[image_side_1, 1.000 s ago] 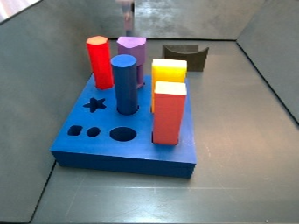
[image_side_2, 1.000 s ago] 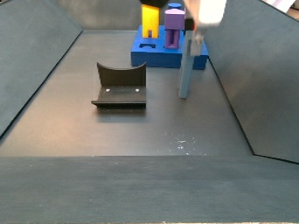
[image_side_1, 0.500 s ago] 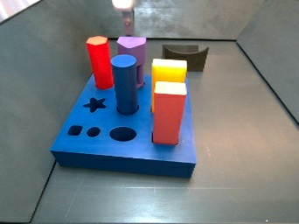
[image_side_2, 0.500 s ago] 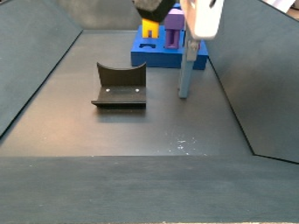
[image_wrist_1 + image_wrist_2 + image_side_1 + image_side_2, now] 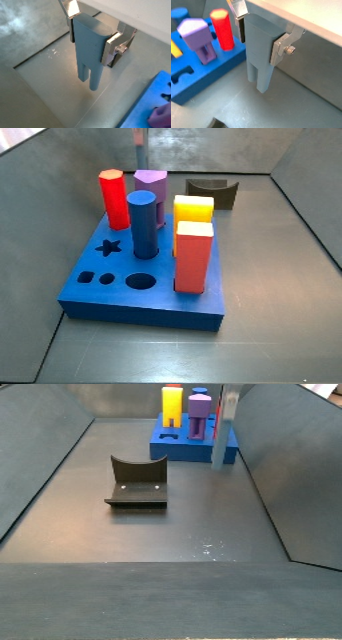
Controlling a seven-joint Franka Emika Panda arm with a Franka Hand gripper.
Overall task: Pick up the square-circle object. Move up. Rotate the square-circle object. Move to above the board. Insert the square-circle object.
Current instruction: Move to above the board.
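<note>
Gripper [image 5: 90, 34] is clamped on the square-circle object [image 5: 87, 52], legs down, beside the board [image 5: 201, 82]. Pegs [image 5: 222, 28] could be struck if rotated low.

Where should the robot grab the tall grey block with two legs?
Best near the top, from above, on its two narrow ends, as the gripper does now. The square-circle object hangs upright with its legs pointing down, so they stay free for the board.
</note>
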